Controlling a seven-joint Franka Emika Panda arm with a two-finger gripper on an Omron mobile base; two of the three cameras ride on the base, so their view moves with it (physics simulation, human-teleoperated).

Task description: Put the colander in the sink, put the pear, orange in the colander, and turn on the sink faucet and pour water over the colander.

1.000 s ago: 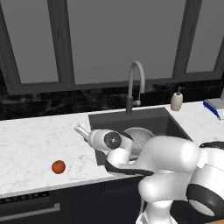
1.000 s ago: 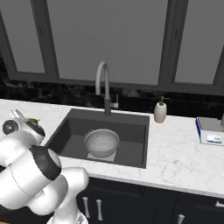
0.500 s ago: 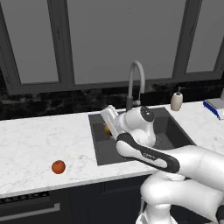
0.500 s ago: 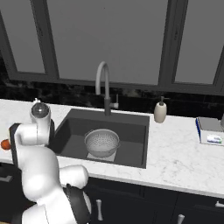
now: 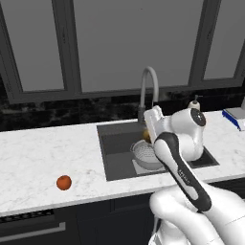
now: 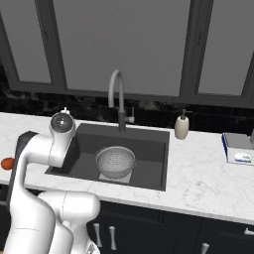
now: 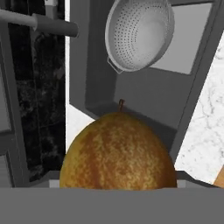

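Nearest you in the hand view, the pear sits right against the camera, stem up, at the end effector; the fingertips themselves are hidden behind the fruit and the grey band, so the jaws stand wide apart around it and it looks held, though you cannot see the contact itself. In the left base view you get a sliver of yellowish fruit beside the white hand, above the left part of the sink.

Past the pear, the hand view looks down into the sink: the near wall and floor are bare, so there is open room between the fruit and the colander. The colander rests on the lighter patch at the basin floor and holds nothing; the right base view shows its bowl plainly, well clear of all 4 basin walls.

The orange lies on the bench left of the sink, near the front edge, with bare marble all round it. The right base view catches most of it near the left frame edge, behind the arm.

Farthest back, the sink faucet arches over the rear rim.
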